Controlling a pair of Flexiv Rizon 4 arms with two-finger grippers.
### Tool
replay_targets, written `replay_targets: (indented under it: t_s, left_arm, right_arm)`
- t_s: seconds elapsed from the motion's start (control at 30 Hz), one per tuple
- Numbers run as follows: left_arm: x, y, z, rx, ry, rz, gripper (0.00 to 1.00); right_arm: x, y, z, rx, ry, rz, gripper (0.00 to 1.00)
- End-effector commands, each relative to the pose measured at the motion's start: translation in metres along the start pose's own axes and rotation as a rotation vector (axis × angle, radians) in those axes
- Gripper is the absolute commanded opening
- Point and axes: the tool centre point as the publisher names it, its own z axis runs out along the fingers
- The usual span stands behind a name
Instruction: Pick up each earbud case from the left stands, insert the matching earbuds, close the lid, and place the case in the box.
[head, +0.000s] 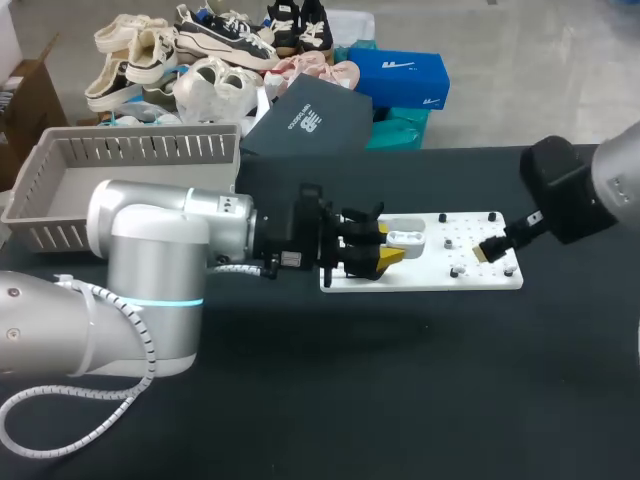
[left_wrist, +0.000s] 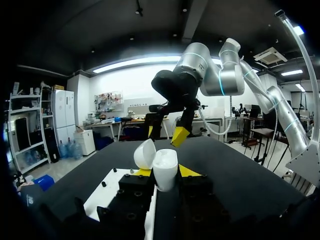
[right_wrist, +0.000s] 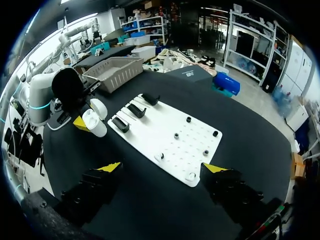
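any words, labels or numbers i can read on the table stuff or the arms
earbud case: no print shows
white board: no text
grey basket: no text
small sticker on the left arm: too small to read

The counter (head: 400, 380) has a matt black, cloth-like top. The board (head: 430, 275) on it looks like smooth white plastic with a slight sheen. The earbud case (left_wrist: 165, 167) is glossy white plastic. The left arm (head: 150, 240) has a satin silver metal shell, and the left pincer (head: 390, 245) is matt black with yellow tips. The basket (head: 130, 150) is dull grey plastic.
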Motion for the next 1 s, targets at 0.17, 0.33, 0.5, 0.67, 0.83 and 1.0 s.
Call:
replay_targets:
  t_s: [0.17,0.33,0.5,0.67,0.83,1.0]
  left_arm:
    - [0.0,-0.002,-0.001,-0.005,-0.004,0.002,0.0]
    - [0.0,-0.002,-0.001,-0.005,-0.004,0.002,0.0]
    - [0.0,-0.002,-0.001,-0.005,-0.004,0.002,0.0]
    - [0.0,-0.002,-0.001,-0.005,-0.004,0.002,0.0]
    - [0.0,-0.002,-0.001,-0.005,-0.004,0.002,0.0]
    - [0.0,-0.002,-0.001,-0.005,-0.004,0.002,0.0]
  right_arm:
    - [0.019,-0.016,0.019,0.533,0.08,-0.015,1.0]
    - [0.027,-0.025,0.026,0.6,0.115,-0.041,0.97]
    - [0.032,-0.032,0.031,0.659,0.148,-0.08,0.83]
    - [0.035,-0.032,0.035,0.672,0.168,-0.095,0.73]
    - [0.036,-0.034,0.041,0.692,0.192,-0.115,0.72]
    - [0.038,-0.035,0.048,0.709,0.218,-0.135,0.73]
